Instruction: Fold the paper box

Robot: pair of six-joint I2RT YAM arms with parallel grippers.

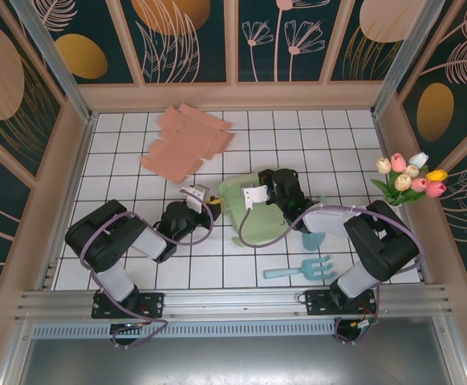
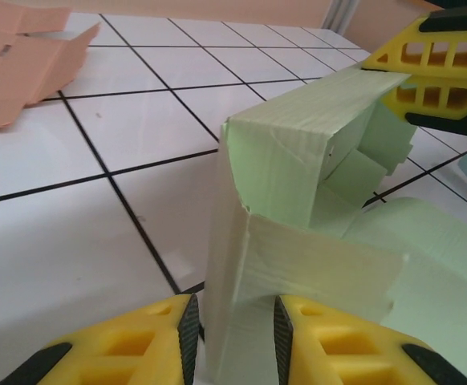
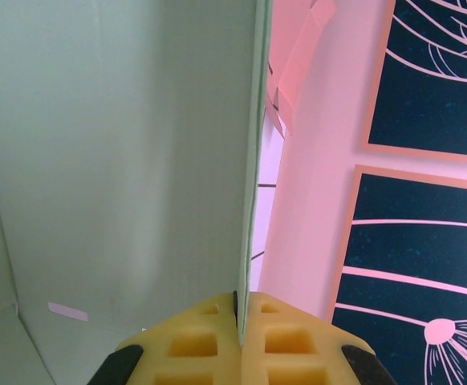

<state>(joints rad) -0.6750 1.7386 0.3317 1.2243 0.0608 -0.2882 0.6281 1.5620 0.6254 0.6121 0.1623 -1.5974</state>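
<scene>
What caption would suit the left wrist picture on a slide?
Left end effector straddles a wall of the half-folded green paper box; the right end effector pinches its far edge.

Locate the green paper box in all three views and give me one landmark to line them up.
Top external: green paper box just right of centre, in front of the arm bases.
Left wrist: box centre to right, walls standing up from the bottom edge.
Right wrist: box wall covers the left half, its edge running down the centre.
Shared landmark: right gripper pinching the box wall, seen top right and bottom centre.
</scene>
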